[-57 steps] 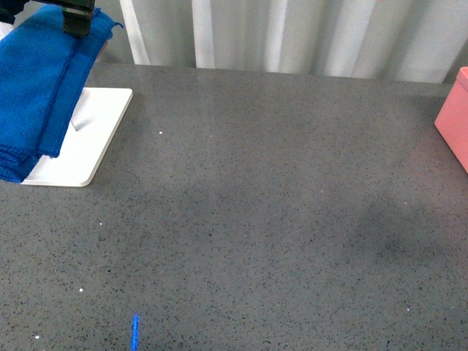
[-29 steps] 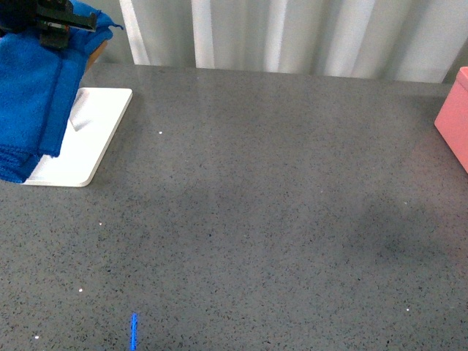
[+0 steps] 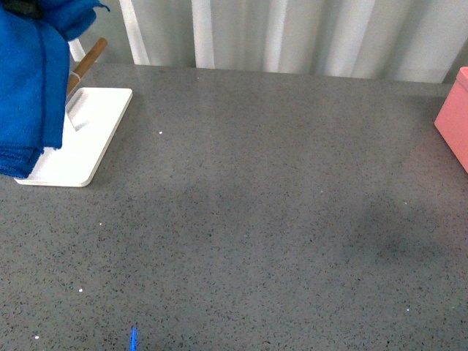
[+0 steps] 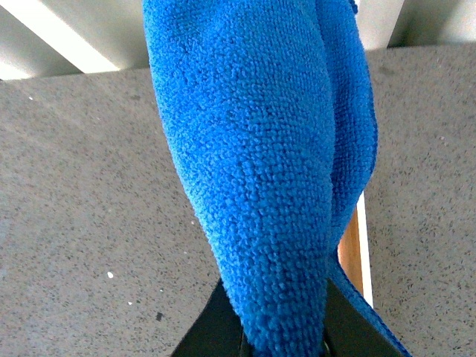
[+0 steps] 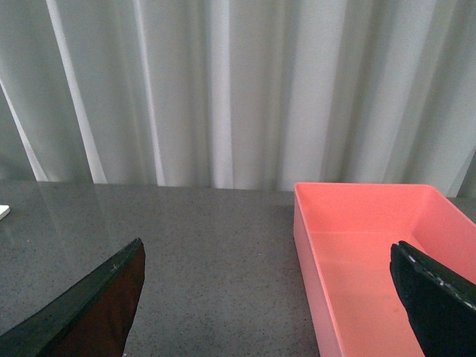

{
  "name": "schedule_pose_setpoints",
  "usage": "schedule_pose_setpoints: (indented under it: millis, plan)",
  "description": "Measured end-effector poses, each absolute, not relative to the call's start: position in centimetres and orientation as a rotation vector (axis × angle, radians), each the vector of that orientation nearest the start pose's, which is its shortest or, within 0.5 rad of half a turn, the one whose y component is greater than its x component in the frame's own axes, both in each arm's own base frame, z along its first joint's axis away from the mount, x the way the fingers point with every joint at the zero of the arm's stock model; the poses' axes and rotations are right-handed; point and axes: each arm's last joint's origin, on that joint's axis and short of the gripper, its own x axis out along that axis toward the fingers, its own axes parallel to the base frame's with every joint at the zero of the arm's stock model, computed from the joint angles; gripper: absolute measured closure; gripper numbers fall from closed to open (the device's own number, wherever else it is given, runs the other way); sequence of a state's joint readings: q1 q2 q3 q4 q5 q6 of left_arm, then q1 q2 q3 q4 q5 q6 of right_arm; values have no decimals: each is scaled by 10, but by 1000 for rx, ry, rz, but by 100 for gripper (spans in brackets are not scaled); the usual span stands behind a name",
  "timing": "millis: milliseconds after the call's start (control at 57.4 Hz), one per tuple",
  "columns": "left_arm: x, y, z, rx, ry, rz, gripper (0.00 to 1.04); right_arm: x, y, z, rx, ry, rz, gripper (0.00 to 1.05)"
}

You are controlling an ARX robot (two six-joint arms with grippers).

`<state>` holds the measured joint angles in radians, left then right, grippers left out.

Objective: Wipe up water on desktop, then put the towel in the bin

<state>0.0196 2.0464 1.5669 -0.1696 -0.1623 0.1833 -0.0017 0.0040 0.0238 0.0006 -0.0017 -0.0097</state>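
Observation:
The blue towel [image 3: 28,80] hangs in thick folds at the far left of the front view, lifted over the white tray; its top runs out of the picture. In the left wrist view the towel [image 4: 253,163] fills the middle, and my left gripper [image 4: 282,343] is shut on its end, black fingers [image 4: 212,335] on both sides. The dark grey desktop [image 3: 263,212] spreads across the front view. The pink bin [image 3: 455,117] shows only at the right edge. My right gripper [image 5: 268,297] is open above the desktop, one finger over the empty bin [image 5: 372,253].
A flat white tray [image 3: 91,150] with a slanted wooden bar [image 3: 88,62] sits at the left on the desktop, partly under the hanging towel. White curtain folds [image 3: 292,33] close off the far edge. A short blue mark [image 3: 134,338] lies near the front edge.
The towel has risen and shifted left, uncovering more of the tray and the wooden bar. The left gripper's black body has nearly left the front view at the top.

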Motion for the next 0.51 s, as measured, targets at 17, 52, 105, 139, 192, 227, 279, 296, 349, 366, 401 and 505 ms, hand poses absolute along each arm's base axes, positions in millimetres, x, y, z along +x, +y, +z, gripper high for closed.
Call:
schedule_pose_setpoints:
  millis: [17,52,105,139,192,227,279,296,349,366,401,505]
  plan:
    - [460,15,228,219,646,114,98,96,0,171,-10,-20,0,7]
    - [457,16,238,220,622,116,98,96,0,171,-10,-20,0,7]
    - [452,17,257,228,570,114,98,96,0,171,-10,-20,0,7]
    - [446,17,271,221,536,98,98,96,0,171,-10,-20,0,7]
    - [438,13,291,207,482,67,98,96,0,171,-10,-20,0,7]
    - [434,10,300,194,453,46,98,96,0,171,-10,-20,0,7]
    - [427,3,311,179,413,10,98,96,0,171,-10,-20,0,7]
    - [423,-2,316,174,390,-9,98,96,0,171,-10,-20,0,7]
    - [413,-16,328,152,339,-71,98,96,0,171,-10,-20,0,7]
    - [411,-19,330,147,330,-85,98,96,0,171,-10,-20,0,7]
    - [404,-30,335,129,304,-127,98,96,0,171,-10,-20,0,7]
    - [387,-64,344,75,246,-254,98,96,0,171,-10,-20,0,7]
